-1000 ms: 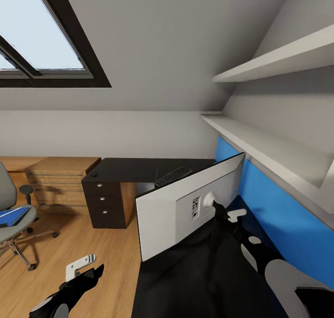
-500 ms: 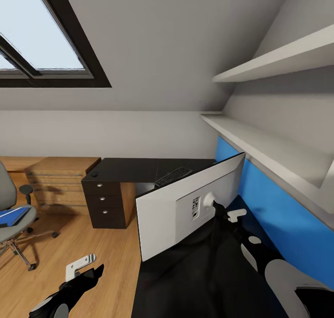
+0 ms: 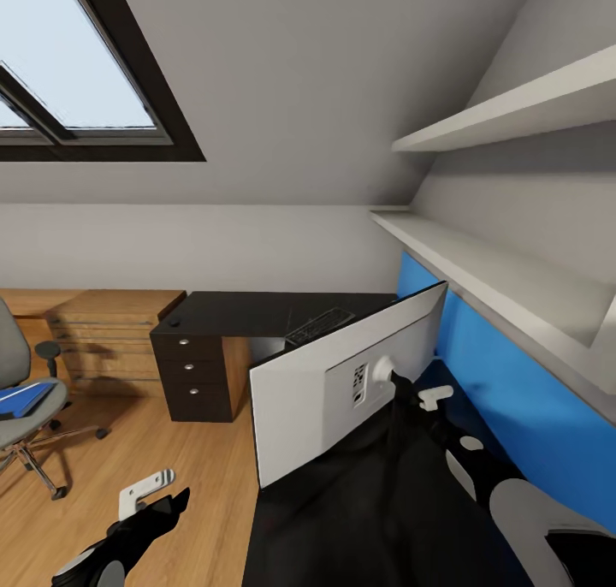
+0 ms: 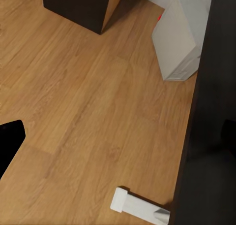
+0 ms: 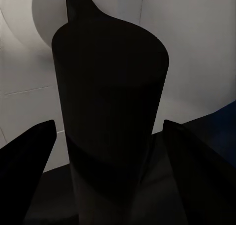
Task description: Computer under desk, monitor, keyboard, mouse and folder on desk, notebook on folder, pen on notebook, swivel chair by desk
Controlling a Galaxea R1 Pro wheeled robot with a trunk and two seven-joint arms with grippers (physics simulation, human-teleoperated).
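Attic bedroom, black desk (image 3: 248, 311) along the blue wall panel: right gripper (image 5: 105, 136) has its fingers either side of the monitor (image 3: 316, 390) neck at its white back, monitor tilted over the desk. Left gripper (image 3: 147, 490) hangs over plank floor, spread unclear. Keyboard (image 3: 319, 324) lies behind the monitor; blue folder (image 3: 21, 397) on the swivel chair (image 3: 21, 416); computer (image 4: 181, 38) stands under the desk.
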